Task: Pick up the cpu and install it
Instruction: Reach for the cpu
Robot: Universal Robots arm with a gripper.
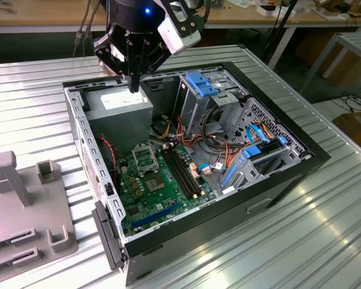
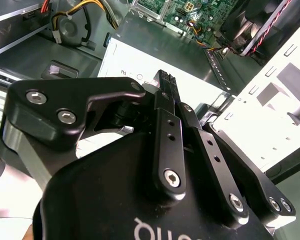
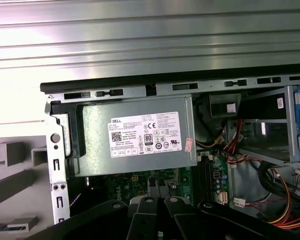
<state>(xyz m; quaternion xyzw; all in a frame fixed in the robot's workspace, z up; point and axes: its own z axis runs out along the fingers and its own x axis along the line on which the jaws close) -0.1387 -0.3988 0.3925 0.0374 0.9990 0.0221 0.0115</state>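
The arm comes down from above into the exterior view, its black wrist upright over the back corner of the open computer case (image 1: 316,159). The hand (image 1: 133,84) points straight down. Its fingertips hang just above the grey power supply (image 1: 123,108), which sits inside the case against the rear wall, and there is a clear gap between the two. In the exterior view the two fingers taper to one narrow tip. In the second wrist view the hand (image 2: 163,81) shows its black linkage bars lying side by side with the ribbed fingertips drawn together, so the grip is narrow. Nothing is pinched between them.

Where the cpu is cannot be told: no silver square with a green rim can be made out between the fingertips or on the board. Inside the case, nearer the front than the power supply, lies the green motherboard (image 1: 162,189). Its square metal socket frame (image 1: 145,159) is just past the power supply's front edge and has a dark centre. The black memory slots (image 1: 183,171) run alongside the frame. The first wrist view looks down on the power supply (image 3: 135,140) and its white label, with the case's rear rim beyond.

Outside the case, on the exterior view's left, a grey fixture (image 1: 24,217) with upright posts rests on the ribbed metal tabletop (image 1: 289,241).
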